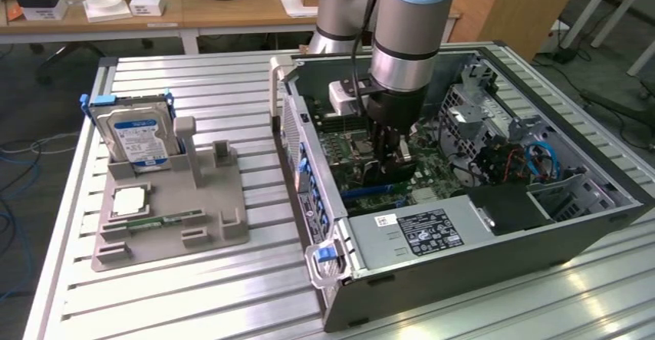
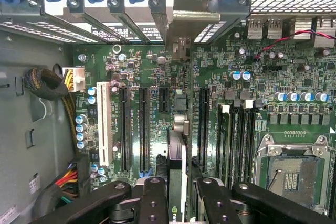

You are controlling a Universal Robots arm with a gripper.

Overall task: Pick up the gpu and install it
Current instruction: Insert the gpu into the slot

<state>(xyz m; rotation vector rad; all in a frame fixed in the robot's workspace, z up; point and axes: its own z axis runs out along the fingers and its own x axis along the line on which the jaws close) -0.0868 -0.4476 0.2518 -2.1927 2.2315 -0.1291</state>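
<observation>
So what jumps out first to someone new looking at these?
The arm reaches down into the open computer case, its gripper shut on the gpu, held edge-on over the motherboard slots. On the exterior view's left, a blue-labelled hard drive stands upright in a grey holder.
</observation>
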